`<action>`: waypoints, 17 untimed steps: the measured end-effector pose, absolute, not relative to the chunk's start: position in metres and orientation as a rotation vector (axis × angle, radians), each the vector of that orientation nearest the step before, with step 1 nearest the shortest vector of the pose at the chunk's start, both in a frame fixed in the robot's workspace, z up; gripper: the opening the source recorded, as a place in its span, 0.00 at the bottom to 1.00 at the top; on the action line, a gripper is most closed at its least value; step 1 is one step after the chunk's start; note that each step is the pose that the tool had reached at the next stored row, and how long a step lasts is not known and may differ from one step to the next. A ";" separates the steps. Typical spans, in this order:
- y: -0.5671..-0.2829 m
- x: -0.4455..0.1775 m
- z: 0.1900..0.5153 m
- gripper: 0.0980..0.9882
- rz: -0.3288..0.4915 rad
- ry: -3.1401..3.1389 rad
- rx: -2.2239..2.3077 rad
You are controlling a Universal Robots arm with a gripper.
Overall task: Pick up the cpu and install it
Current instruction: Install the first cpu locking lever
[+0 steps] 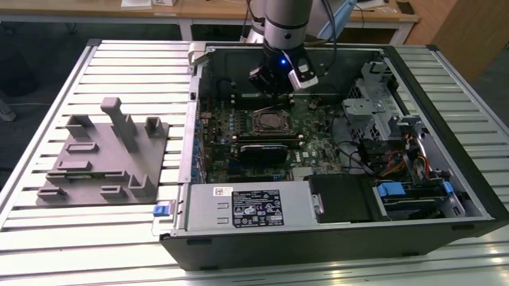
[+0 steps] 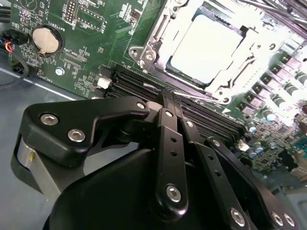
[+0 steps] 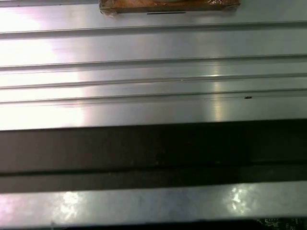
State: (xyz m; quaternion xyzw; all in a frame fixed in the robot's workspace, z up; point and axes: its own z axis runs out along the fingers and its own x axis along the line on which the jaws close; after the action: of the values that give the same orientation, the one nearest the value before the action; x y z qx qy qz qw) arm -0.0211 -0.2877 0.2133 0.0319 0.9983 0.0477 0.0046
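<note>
end effector (image 1: 280,89) hangs just above the motherboard (image 2: 86,28); it's clenched, on nothing. right beneath and ahead, the cpu (image 2: 206,45) lies flat inside its socket frame (image 2: 148,50) (looks seated, so nothing carried).

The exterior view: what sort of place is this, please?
Probably a robotics lab or test bench: an open black desktop computer case lies on a ribbed aluminium table, beside a grey plastic fixture block, with wooden desks behind.
</note>
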 end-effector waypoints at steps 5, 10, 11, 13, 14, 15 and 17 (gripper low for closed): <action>-0.288 -0.019 0.209 0.01 0.149 3.127 0.100; -0.288 -0.019 0.204 0.01 0.148 3.127 0.100; -0.288 -0.018 0.203 0.01 0.148 3.127 0.100; -0.288 -0.018 0.201 0.01 0.147 3.127 0.100; -0.288 -0.018 0.200 0.01 0.147 3.127 0.100; -0.288 -0.018 0.200 0.01 0.147 3.127 0.100; -0.288 -0.018 0.200 0.01 0.147 3.128 0.100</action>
State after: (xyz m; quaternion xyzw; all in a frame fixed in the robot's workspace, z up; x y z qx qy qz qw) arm -0.0178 -0.2878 0.1999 0.0320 0.9984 0.0468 0.0045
